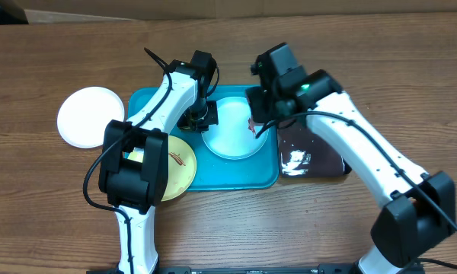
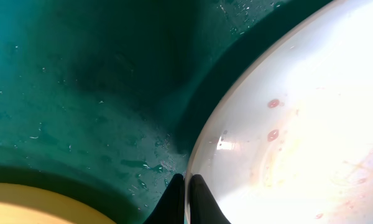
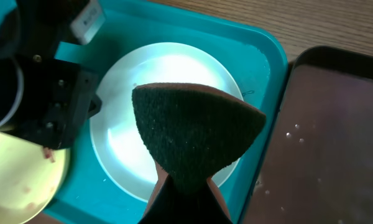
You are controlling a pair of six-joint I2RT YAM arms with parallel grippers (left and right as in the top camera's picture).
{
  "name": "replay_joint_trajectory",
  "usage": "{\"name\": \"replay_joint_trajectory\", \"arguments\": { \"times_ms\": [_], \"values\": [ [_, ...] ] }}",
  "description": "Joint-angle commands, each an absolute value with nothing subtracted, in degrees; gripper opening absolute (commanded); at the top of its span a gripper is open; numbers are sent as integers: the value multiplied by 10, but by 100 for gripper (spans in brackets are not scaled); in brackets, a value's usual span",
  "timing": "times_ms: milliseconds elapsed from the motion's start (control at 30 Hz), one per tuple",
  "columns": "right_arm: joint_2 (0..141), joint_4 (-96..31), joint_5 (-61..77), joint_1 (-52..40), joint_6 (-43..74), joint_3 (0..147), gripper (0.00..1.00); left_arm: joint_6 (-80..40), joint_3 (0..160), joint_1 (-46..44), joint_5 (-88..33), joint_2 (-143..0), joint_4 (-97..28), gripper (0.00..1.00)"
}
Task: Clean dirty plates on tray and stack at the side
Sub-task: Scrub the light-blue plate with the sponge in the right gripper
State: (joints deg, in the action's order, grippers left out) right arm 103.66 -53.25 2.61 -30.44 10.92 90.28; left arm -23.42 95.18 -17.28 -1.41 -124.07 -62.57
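The right gripper [image 3: 183,198] is clamped on a dark sponge [image 3: 196,134] that hangs just over the blue plate [image 3: 168,62]. The left gripper [image 2: 187,184] pinches that plate's rim, jaws closed on the edge. To scrub well, I would press the sponge flat and sweep small circles over the faint reddish smears, letting the left grip stop the plate sliding on the wet tray [image 1: 148,99]. Both arms reach in from the front and bend down, one at each side of the plate. The yellow plate [image 1: 179,171] overlaps the tray's front left corner, the white plate [image 1: 87,116] lies on the table beyond the tray's left edge, and a black tray [image 1: 320,156] sits just beside on the right
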Motion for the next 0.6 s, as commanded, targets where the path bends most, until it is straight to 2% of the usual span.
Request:
{"name": "replay_joint_trajectory", "arguments": {
  "times_ms": [0,567],
  "values": [
    [1061,-526,-56,-326,138,911,4,-223,950,-177,-22,-1222,-623,4],
    [1184,-495,-105,-337,149,911,4,-223,950,-177,-22,-1222,-624,4]
  ]
}}
